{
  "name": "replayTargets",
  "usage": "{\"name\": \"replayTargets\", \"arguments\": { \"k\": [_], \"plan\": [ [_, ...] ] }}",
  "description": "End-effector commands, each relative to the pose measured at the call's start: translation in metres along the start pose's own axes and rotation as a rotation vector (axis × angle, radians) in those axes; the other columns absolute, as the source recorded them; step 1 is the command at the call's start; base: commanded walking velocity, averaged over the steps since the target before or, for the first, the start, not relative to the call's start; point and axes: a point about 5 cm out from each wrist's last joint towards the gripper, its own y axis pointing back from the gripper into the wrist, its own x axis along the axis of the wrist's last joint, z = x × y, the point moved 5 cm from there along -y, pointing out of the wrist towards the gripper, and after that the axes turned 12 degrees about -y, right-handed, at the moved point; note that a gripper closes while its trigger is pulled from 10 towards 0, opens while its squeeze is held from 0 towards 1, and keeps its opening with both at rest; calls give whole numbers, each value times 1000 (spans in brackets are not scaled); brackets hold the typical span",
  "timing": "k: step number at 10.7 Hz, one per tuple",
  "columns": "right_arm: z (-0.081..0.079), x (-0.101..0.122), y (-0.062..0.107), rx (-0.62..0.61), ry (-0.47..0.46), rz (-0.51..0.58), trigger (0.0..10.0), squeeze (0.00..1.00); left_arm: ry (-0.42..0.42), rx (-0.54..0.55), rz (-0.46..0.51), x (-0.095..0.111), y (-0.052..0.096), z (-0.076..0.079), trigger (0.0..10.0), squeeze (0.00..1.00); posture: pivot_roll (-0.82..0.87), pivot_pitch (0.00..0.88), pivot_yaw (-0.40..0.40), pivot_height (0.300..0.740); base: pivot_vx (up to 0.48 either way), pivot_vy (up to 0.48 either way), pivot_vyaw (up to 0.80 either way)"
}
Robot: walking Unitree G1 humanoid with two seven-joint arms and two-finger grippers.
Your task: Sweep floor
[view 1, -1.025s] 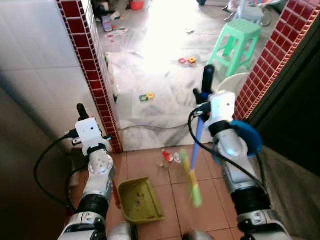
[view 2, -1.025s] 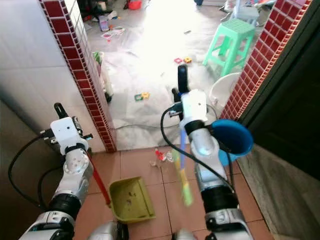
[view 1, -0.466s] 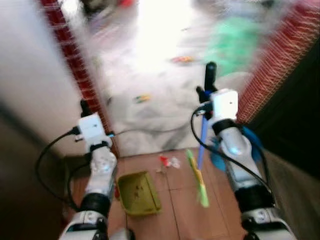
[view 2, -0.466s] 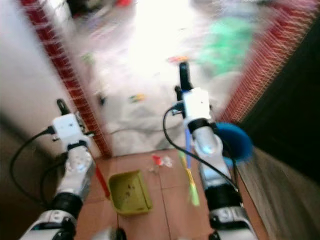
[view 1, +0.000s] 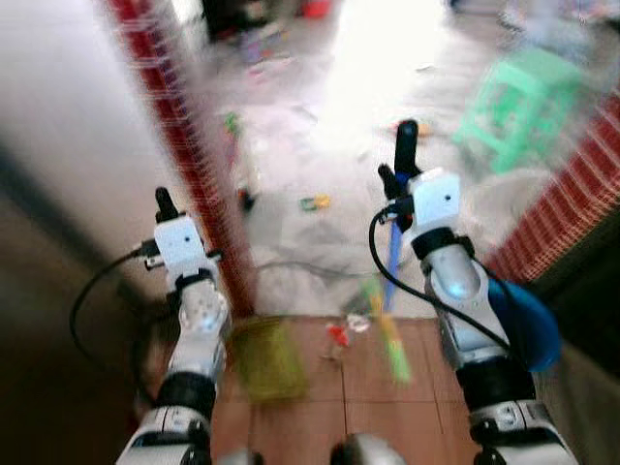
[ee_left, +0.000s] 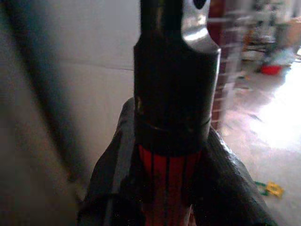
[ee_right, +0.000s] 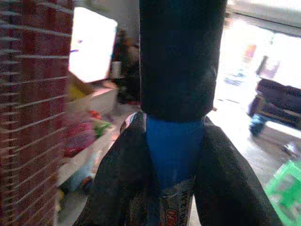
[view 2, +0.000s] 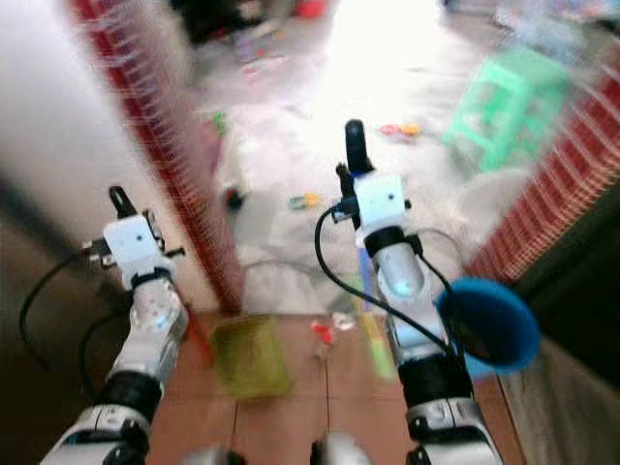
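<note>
Right wrist view: smooth blue broom handle (ee_right: 173, 150)

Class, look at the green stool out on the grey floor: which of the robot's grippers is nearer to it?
Right. The right gripper, holding the broom, is nearer the green stool; the left gripper is across the doorway, by the brick pillar.

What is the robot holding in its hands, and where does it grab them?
Left hand grips the dustpan by its red handle; right hand grips the broom by its blue stick.
</note>
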Motion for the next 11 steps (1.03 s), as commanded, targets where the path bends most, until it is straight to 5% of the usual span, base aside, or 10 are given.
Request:
{"name": "replayTargets", "arguments": {
  "k": [1,4,6,8,11],
  "plan": [
    [-7,15,-5,20,-7,62,10000,0,-25,20,15,1,-3,-8,10000,0,-149,55,21,740,0,0,0],
    [-11,10,-4,44,-1,54,10000,0,-1,8,5,-6,-1,-6,10000,0,-142,69,15,740,0,0,0],
    [-21,13,-4,92,-4,58,10000,0,83,-11,-86,-25,3,-2,10000,0,-154,97,14,740,0,0,0],
    [-21,13,-6,106,12,60,10000,0,187,-93,-75,-28,13,13,10000,0,-153,127,15,740,0,0,0],
    [-35,-16,4,122,-160,-42,10000,0,78,-110,-173,-58,28,17,10000,0,-136,178,15,740,0,0,0]
  ]
}}
